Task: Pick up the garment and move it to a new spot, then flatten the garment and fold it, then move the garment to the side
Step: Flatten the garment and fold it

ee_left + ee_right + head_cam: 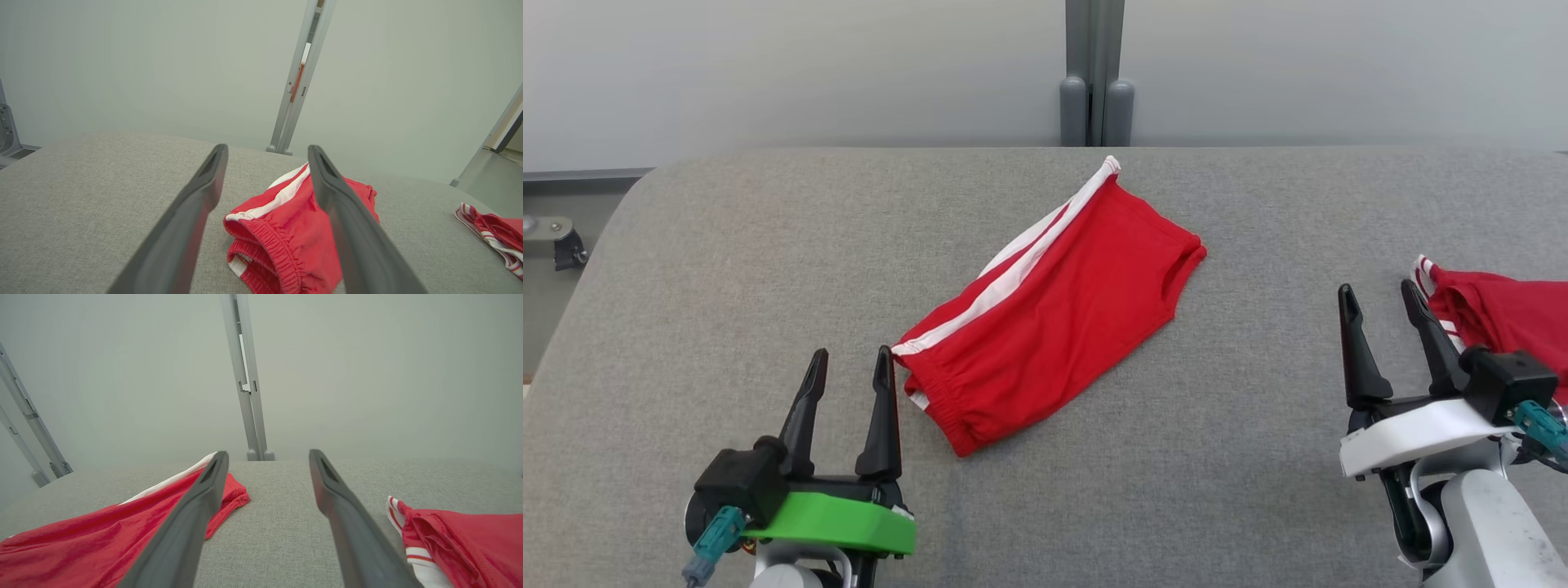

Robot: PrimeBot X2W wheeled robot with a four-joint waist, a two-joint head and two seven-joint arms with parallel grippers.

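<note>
A pair of red shorts [1054, 314] with a white side stripe lies folded in the middle of the grey table [727, 269], running diagonally from the near left to the far right. Its elastic waistband [265, 241] faces my left gripper [851, 366], which stands open just left of it with nothing between the fingers. My right gripper [1380, 296] is open too, well to the right of the shorts [81, 543] and apart from them.
A second red garment [1503, 314] with red-and-white striped trim lies at the table's right edge, just beyond my right gripper; it is also in the right wrist view [461, 543]. A grey post [1094, 73] stands behind the table against a pale wall.
</note>
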